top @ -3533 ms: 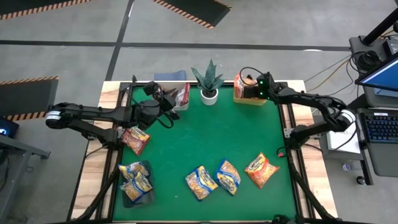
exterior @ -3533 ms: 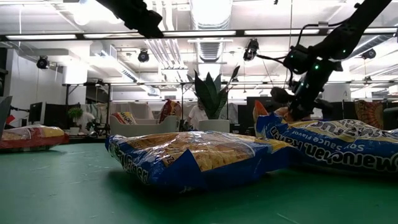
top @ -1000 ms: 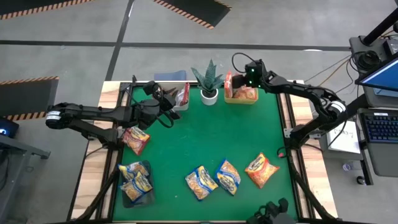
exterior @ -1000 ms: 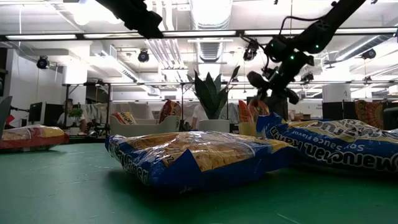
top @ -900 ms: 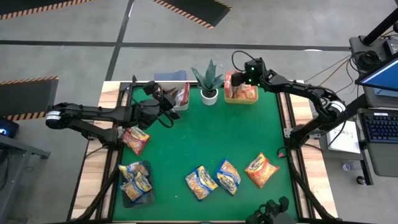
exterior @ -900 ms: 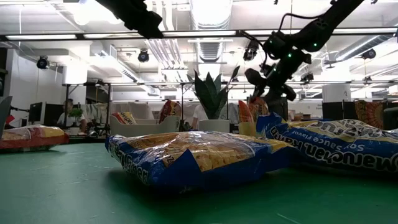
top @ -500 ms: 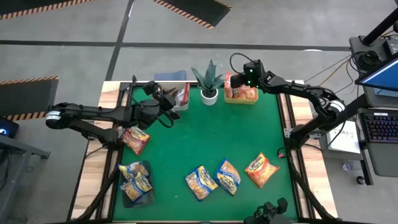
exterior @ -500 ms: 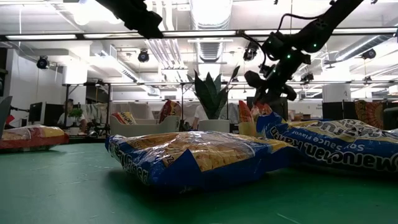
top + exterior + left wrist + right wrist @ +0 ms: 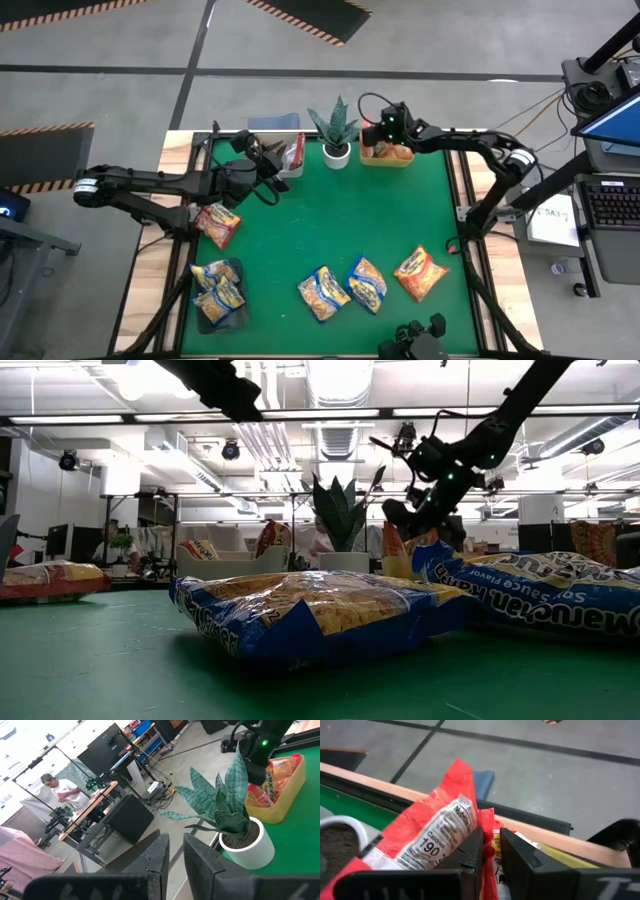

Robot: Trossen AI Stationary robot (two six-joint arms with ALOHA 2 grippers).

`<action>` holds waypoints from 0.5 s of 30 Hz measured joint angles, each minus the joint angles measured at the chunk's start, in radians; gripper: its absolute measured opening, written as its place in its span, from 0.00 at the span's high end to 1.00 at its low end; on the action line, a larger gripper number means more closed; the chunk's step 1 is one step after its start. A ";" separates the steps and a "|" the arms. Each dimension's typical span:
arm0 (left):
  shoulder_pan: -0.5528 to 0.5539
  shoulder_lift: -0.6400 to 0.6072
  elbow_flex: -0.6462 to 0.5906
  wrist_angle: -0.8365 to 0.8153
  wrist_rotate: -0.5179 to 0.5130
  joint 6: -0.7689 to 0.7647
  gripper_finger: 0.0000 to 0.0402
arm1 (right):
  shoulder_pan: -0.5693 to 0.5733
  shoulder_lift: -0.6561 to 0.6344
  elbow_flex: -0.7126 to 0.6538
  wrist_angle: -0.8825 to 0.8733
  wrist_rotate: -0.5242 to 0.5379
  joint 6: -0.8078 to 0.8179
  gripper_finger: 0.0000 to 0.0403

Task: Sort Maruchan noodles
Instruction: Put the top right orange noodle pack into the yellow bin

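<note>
Glossy crinkly plastic noodle packets (image 9: 368,284); matt green table mat (image 9: 330,220).

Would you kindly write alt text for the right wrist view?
The right gripper pinches the crinkled edge of a red-and-white noodle packet, nutrition label showing. Behind lie the table's wooden edge and a grey floor.

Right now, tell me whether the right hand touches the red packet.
Touching: the right wrist view shows the right hand pinching the red packet's edge between its nearly shut fingers.
</note>
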 joint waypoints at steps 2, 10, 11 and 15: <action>0.000 0.000 0.000 0.000 0.000 0.000 0.90 | 0.000 0.001 -0.001 -0.010 0.003 0.000 0.87; 0.000 0.000 0.000 0.000 0.000 0.000 0.90 | 0.000 -0.086 -0.006 -0.070 0.002 0.034 0.86; 0.000 0.000 0.000 0.000 0.000 0.000 0.90 | 0.000 -0.098 -0.006 -0.082 0.002 0.035 0.85; 0.000 0.000 0.000 0.000 0.000 0.000 0.90 | 0.000 -0.140 -0.006 -0.095 0.003 0.042 0.78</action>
